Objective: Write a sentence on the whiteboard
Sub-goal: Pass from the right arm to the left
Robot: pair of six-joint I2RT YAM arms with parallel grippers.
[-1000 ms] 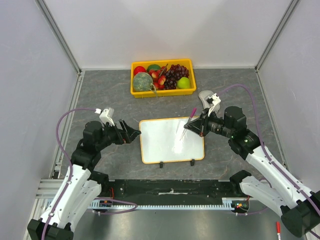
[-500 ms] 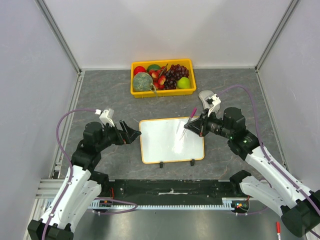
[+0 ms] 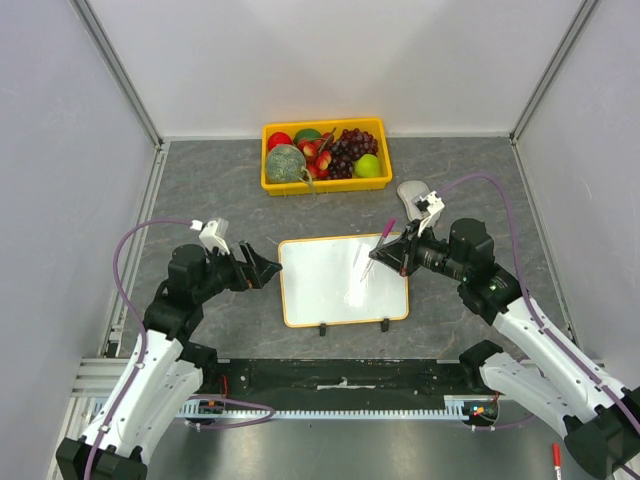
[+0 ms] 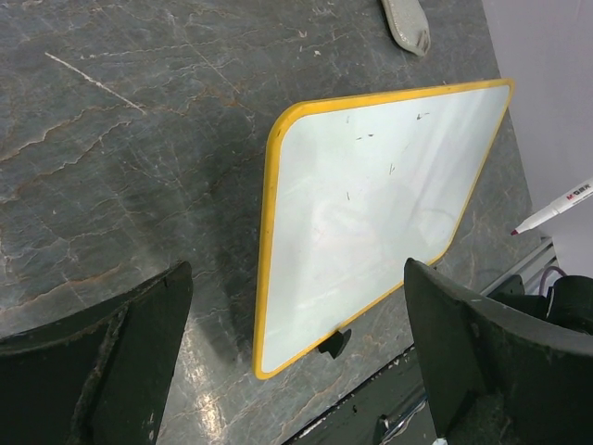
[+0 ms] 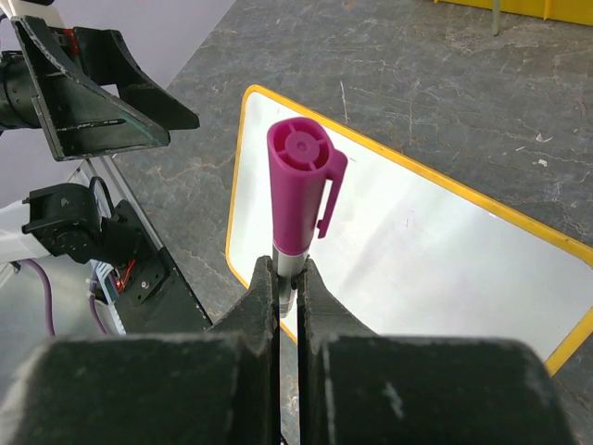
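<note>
The whiteboard [image 3: 335, 285] lies flat in the middle of the table, white with a yellow-orange rim. It also shows in the left wrist view [image 4: 371, 213] and the right wrist view [image 5: 445, 250]. No pink writing shows on it, only a few faint specks. My right gripper [image 3: 390, 256] is shut on a marker [image 3: 385, 234] with a magenta cap [image 5: 301, 185], held above the board's far right corner, cap on its back end. My left gripper [image 3: 268, 268] is open and empty just off the board's left edge, with its jaws wide apart in the left wrist view [image 4: 296, 278].
A yellow fruit tray [image 3: 325, 187] stands at the back. A grey oval pad [image 3: 410, 190] lies beyond the board's right corner. Two black clips [image 3: 322, 328] hold the board's near edge. A silvery metal lever lies on the rail near the arm bases.
My right arm has stayed still with the marker. The left arm and the board have not moved.
</note>
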